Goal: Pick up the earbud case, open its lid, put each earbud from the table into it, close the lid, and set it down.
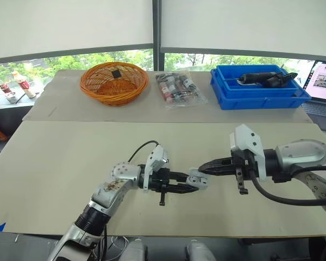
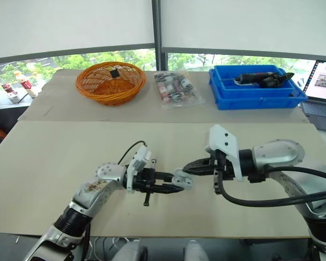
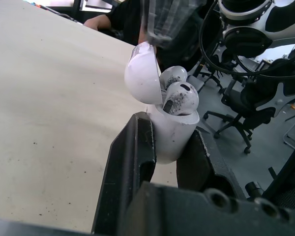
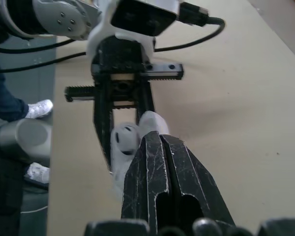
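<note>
From here, much of the earbud case (image 3: 171, 135) is hidden. Its lower body sits buried between the two black fingers of the left pincer (image 1: 191, 184), which is clamped on it and holds it above the bench (image 1: 70, 163) near the front edge. What I can see is glossy white plastic, rounded and scuffed with dark smudges. The lid (image 3: 141, 73) is swung open on its hinge. Two earbuds (image 3: 180, 97) sit in the wells with only their bulbous, grey-speckled heads showing. The right pincer (image 4: 161, 140) has its scratched fingers pressed together with nothing between them. Its tip is right at the lid, but its own fingers cover the spot, so I cannot tell whether they touch. The bench is matte beige with fine dark specks. Farther back stands a round orange wicker basket (image 1: 114, 82) holding a small black item (image 1: 116, 72) too small to identify. Beside it is a crinkled clear bag (image 1: 178, 88) of little bottles. Next comes a blue plastic tray (image 1: 259, 87) carrying a dark tool (image 1: 263, 79). A laptop (image 1: 323, 81) is cut off at the right edge.
</note>
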